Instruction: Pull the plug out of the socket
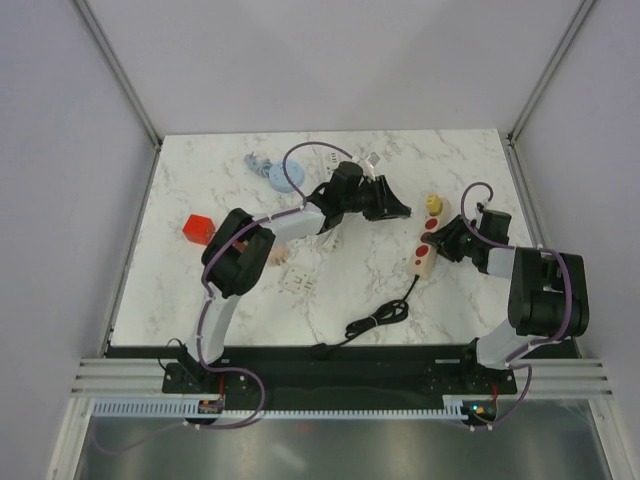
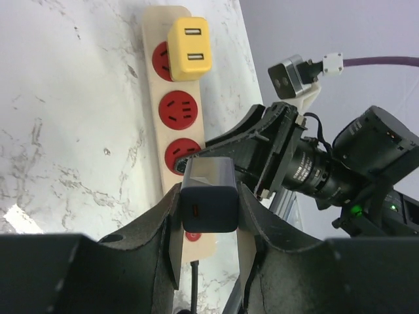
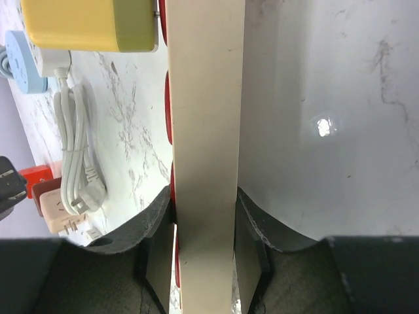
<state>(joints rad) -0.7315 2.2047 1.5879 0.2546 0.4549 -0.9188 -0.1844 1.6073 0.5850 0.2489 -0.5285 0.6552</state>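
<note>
The power strip [image 1: 425, 252] lies near the right edge of the desk, about midway between the near and far edges. Its black cord [image 1: 380, 318] curls toward the near edge. From above, the right gripper [image 1: 447, 238] meets the strip from the right, and the left gripper [image 1: 390, 208] hangs apart from it, further toward the middle of the desk.

The left wrist view shows what the left gripper carries. Its fingers [image 2: 171, 229] are pressed against both sides of a dark charger plug [image 2: 208, 196], held above the strip's red sockets. A yellow adapter [image 2: 190, 57] sits in the socket at the strip's far end.

The right wrist view shows the strip on edge, pinched between the right gripper's two pads [image 3: 157, 252]. At its left border are the dark plug's bare metal prongs [image 3: 6, 174], in no socket.

That view also shows a blue reel [image 3: 23, 59] with a white cable [image 3: 75, 157]. The top view places the reel near the far edge and a red block [image 1: 198, 228] toward the left edge.
</note>
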